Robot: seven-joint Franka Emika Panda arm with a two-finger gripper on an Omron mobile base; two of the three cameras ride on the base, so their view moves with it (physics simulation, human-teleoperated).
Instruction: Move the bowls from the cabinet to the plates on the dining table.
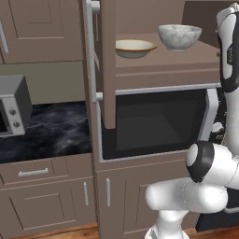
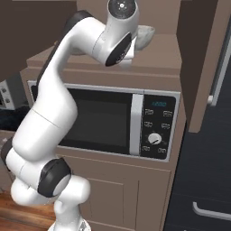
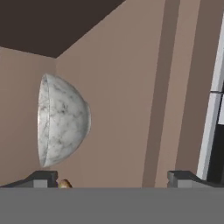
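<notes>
The cabinet (image 1: pixel 163 59) stands open, its door (image 1: pixel 108 65) swung out to the left. On its shelf sit two bowls: the cream bowl with a tan rim (image 1: pixel 135 47) on the left and the deep grey-white marbled bowl (image 1: pixel 179 36) to its right. In the hand view the marbled bowl (image 3: pixel 61 120) appears rolled on its side, ahead and left of my gripper (image 3: pixel 112 179). The gripper is open with nothing between its fingertips (image 3: pixel 43 178), a little short of the bowl. In the right base view my wrist covers most of the marbled bowl (image 2: pixel 145 35). The plates and the dining table are out of view.
A built-in black microwave (image 1: pixel 158 121) sits directly under the shelf, its control panel (image 2: pixel 157 128) on the right. A grey microwave (image 1: pixel 11 107) stands on the dark marble counter (image 1: pixel 51 133) to the left. The open door's grey bar handle (image 1: pixel 90 51) juts forward. A dark appliance (image 2: pixel 203 180) is at the right.
</notes>
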